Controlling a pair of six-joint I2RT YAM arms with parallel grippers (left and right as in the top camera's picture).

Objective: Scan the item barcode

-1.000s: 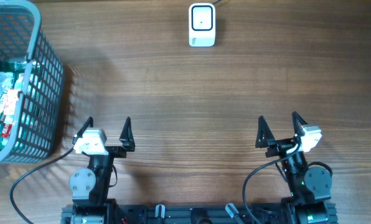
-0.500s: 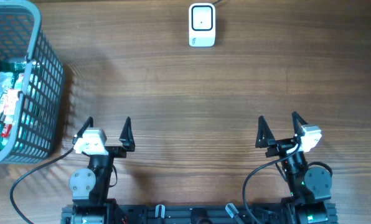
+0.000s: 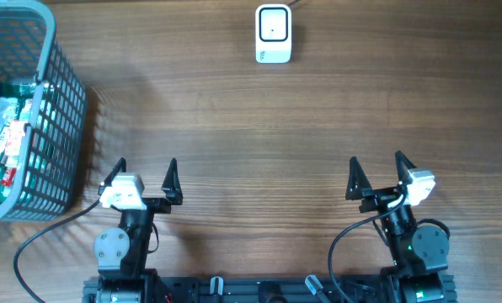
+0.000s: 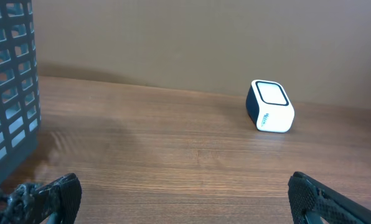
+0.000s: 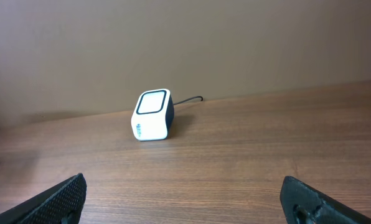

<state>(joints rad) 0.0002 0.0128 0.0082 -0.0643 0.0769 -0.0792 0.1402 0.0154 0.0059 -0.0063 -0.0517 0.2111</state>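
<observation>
A green packaged item [image 3: 7, 139] lies inside the grey mesh basket [image 3: 66, 101] at the far left; no barcode on it shows from here. The white scanner [image 3: 273, 34] with a dark window stands at the table's far middle, also in the left wrist view [image 4: 271, 106] and the right wrist view [image 5: 153, 115]. My left gripper [image 3: 146, 173] stands open near the front edge, right of the basket, with nothing between its fingers. My right gripper [image 3: 376, 170] is open and empty at the front right.
The basket's wall [image 4: 8, 93] fills the left side of the left wrist view. A dark cable [image 5: 188, 100] runs from the scanner toward the back. Bare wooden tabletop [image 3: 268, 135] lies between the grippers and the scanner.
</observation>
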